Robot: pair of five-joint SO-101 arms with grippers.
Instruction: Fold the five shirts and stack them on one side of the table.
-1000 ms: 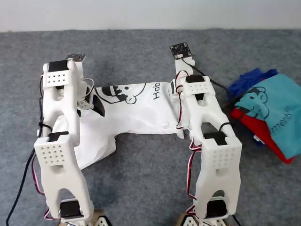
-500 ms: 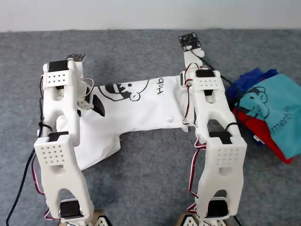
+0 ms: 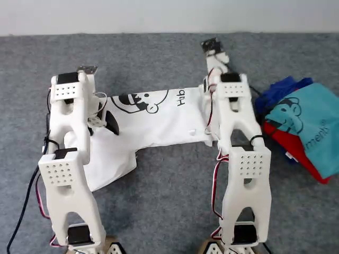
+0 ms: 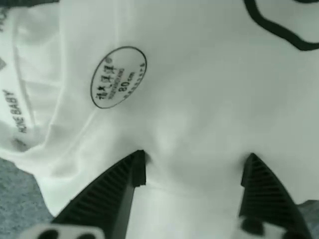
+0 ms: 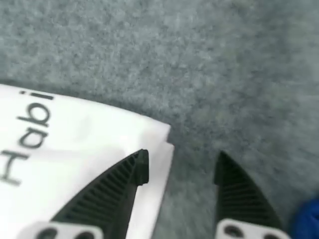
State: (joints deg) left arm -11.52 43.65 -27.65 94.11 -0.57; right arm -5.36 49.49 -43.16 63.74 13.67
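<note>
Grey felt (image 3: 159,201) covers the table, and the white shirt (image 3: 159,124) lies across it, already folded in half. Your left gripper (image 4: 195,167) hangs released over its neck label and your right gripper (image 5: 182,167) sits released astride a corner, so you likely need to pinch cloth next. Mind the coloured shirts (image 3: 302,127) piled near the right gripper.

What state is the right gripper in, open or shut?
Open. The right gripper shows fingers apart, one over a corner of the white shirt, one over the table.
</note>
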